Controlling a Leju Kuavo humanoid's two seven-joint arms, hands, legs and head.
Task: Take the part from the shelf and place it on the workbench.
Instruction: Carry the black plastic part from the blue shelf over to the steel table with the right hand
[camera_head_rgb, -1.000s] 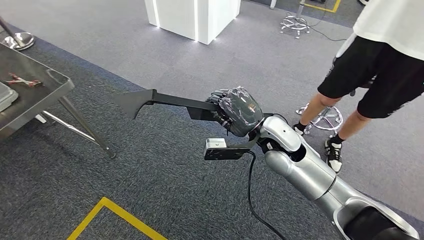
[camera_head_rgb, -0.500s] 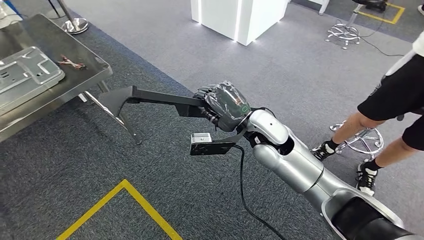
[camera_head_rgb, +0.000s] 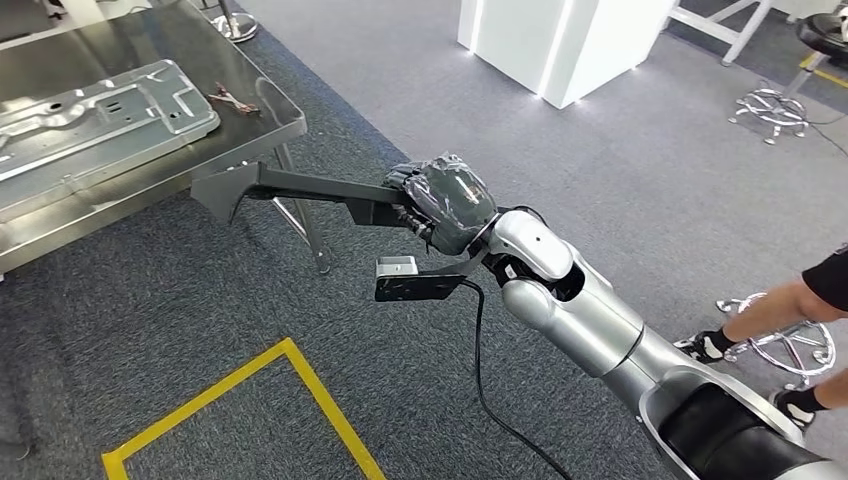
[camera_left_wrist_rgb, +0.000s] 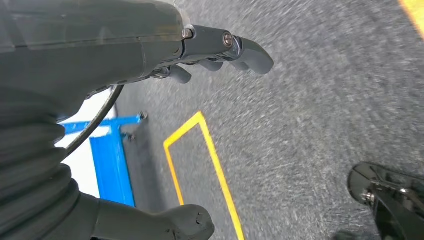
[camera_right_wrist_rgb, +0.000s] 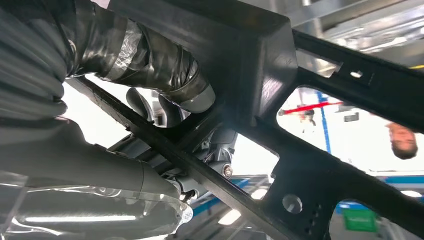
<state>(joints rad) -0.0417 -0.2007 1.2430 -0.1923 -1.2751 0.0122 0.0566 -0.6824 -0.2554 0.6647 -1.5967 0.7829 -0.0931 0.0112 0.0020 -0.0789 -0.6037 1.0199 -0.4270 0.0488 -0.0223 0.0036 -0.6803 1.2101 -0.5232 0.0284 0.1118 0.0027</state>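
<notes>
Black and long, the part (camera_head_rgb: 300, 192) is gripped at one end by the right hand (camera_head_rgb: 445, 203), whose fingers are wrapped closed around it; the hand is covered in a clear, glossy film. In the right wrist view the same part (camera_right_wrist_rgb: 280, 100) is seen close up as a dark frame with cut-out openings and small holes, with the taped thumb (camera_right_wrist_rgb: 150, 65) pressed against it. The part is held out roughly level above the grey carpet (camera_head_rgb: 600, 170), and its far, wedge-shaped tip lies just beside the near corner of the workbench (camera_head_rgb: 270, 125), at about the height of the table edge; whether it touches cannot be told. On the steel workbench top a pressed metal panel (camera_head_rgb: 100, 110) is laid flat, with a small reddish item (camera_head_rgb: 232, 97) beside it.

The left hand (camera_left_wrist_rgb: 125, 45) is seen over the carpet, its fingers apart and nothing held. Yellow floor tape (camera_head_rgb: 250, 385) is laid on the carpet below the right arm. A white pillar (camera_head_rgb: 560, 40) stands further off, and a person's legs (camera_head_rgb: 790, 310) are seen beside a stool base (camera_head_rgb: 790, 345).
</notes>
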